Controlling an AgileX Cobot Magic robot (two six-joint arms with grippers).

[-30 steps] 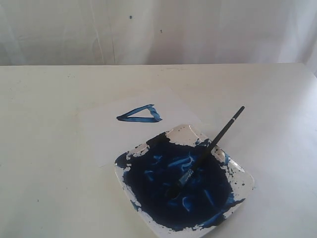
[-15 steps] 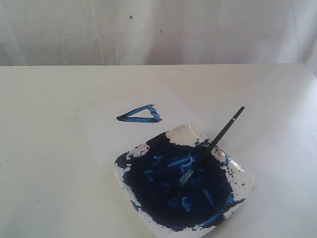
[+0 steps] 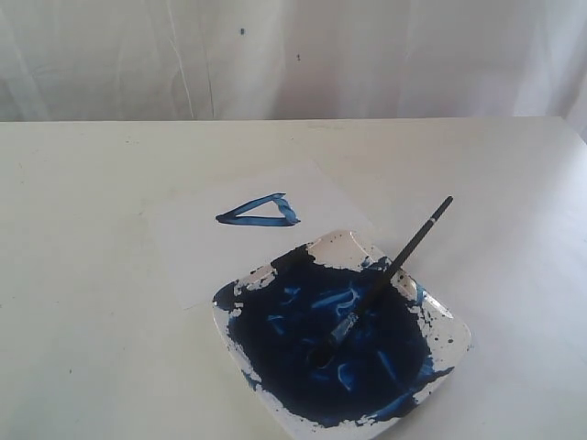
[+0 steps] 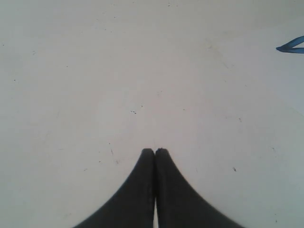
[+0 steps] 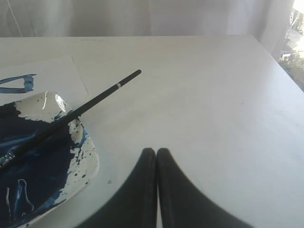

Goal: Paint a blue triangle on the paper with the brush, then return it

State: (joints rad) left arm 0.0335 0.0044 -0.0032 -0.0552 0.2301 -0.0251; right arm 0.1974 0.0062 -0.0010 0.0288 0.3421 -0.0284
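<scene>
Pressed together, empty: left gripper [image 4: 155,151], right gripper [image 5: 156,151]. Near right gripper, brush [image 3: 404,255] propped on plate [image 3: 457,328] rim, bristles in paint [image 3: 303,344], handle toward 1 o'clock. Light, stiff, possibly paint-slick; best pinched mid-handle. Blue triangle [image 3: 260,212] on paper [image 3: 202,257], plate's 11 o'clock.

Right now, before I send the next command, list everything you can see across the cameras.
table: one, white, under everything.
paper: one, white, flat on the table just beyond the plate.
blue triangle: one, dark blue outline, on the paper.
plate: one, white, smeared dark blue, nearest the exterior camera.
brush: one, black handle, tip in the plate's paint, handle across its rim.
curtain: one, white, behind the table.
left gripper: one, black, shut, empty, over bare table.
right gripper: one, black, shut, empty, beside the plate.
</scene>
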